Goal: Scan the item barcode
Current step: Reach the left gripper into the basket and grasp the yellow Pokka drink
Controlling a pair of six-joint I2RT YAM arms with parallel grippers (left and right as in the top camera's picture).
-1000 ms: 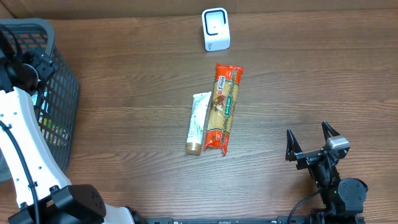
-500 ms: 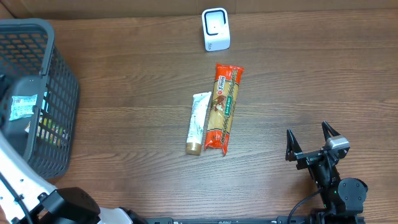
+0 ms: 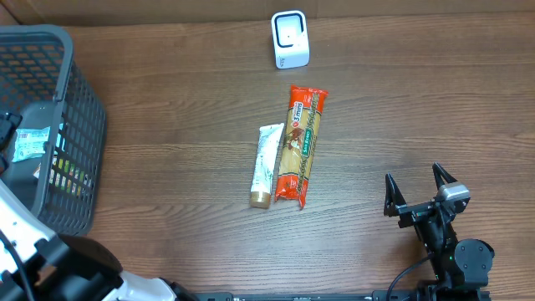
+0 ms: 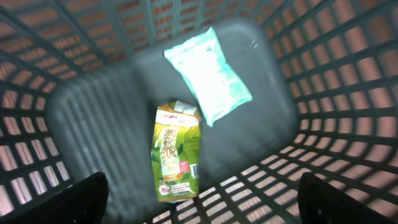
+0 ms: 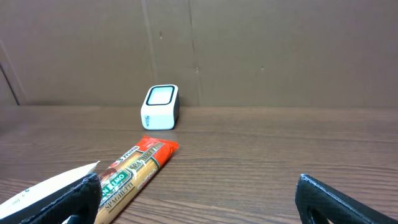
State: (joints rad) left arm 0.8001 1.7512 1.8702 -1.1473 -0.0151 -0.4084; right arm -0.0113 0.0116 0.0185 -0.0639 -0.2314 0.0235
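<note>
The left wrist and overhead views both look into the basket (image 4: pixel 348 74). A green tea carton (image 4: pixel 176 155) lies on its floor, and a pale green pouch (image 4: pixel 208 74) touches the carton's upper end. The carton's large writing can be made out. The left gripper (image 4: pixel 204 186) hangs above them, jaws wide apart and empty.

The overhead view shows the spaghetti pack (image 3: pixel 301 144) and a tube (image 3: pixel 267 165) lying side by side, touching, in the middle of the table (image 3: pixel 167 209). The white scanner (image 3: pixel 290 39) stands near the far edge. In the right wrist view the word "SPAGHETTI" is not readable on the pack. The right gripper (image 3: pixel 413 177) is well apart from them, its jaws also spread and holding nothing.
</note>
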